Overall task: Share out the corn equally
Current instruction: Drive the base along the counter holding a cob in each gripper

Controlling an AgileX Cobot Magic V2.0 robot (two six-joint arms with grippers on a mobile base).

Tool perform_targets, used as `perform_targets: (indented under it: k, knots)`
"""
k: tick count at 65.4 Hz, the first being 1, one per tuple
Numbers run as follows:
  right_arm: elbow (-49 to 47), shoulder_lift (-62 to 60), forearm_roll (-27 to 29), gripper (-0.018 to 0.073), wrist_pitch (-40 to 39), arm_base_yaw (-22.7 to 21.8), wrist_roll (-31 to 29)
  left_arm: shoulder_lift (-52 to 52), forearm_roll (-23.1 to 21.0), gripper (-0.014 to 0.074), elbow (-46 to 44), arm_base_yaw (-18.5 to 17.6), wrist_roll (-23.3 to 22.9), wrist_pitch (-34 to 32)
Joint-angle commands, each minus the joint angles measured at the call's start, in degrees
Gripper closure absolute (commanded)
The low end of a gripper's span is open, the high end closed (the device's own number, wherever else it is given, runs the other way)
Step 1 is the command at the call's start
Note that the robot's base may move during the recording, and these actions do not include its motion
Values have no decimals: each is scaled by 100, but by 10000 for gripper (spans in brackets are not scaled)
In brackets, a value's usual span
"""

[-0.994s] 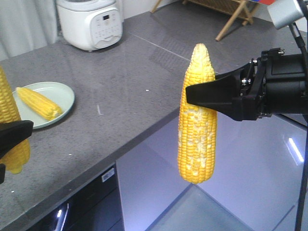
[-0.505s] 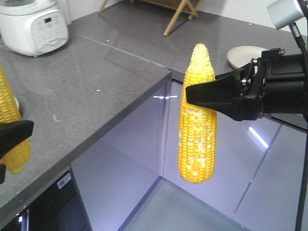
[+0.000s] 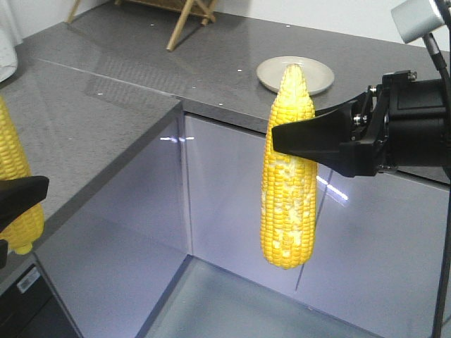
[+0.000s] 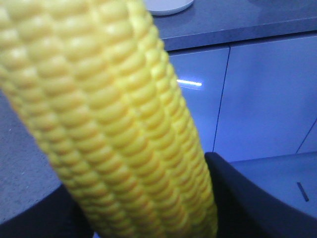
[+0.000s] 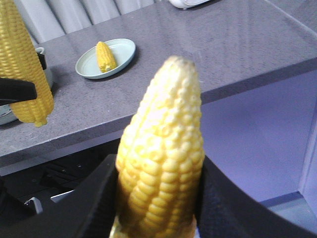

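Front view: right jaws clamp the pale-patched cob (image 3: 287, 204) upright at centre, off the surface (image 3: 106, 120), white plate (image 3: 320, 76) at 1 o'clock. Left jaws grip a second cob (image 3: 14, 176) at 9.

Left wrist: that cob fills the frame.

Right wrist: only here, a green plate (image 5: 126, 49) holds a third cob (image 5: 105, 56) at 10.

A jolt could likely slip either cob floorward.
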Motion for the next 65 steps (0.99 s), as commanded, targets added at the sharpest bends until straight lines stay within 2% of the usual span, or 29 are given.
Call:
perform_targets:
  k: [1, 65]
  knots:
    - [-144, -125, 344, 347, -133, -6, -47, -29, 36, 293, -153, -26, 8, -389]
    - [-144, -125, 344, 347, -133, -6, -47, -29, 36, 293, -153, -26, 8, -389]
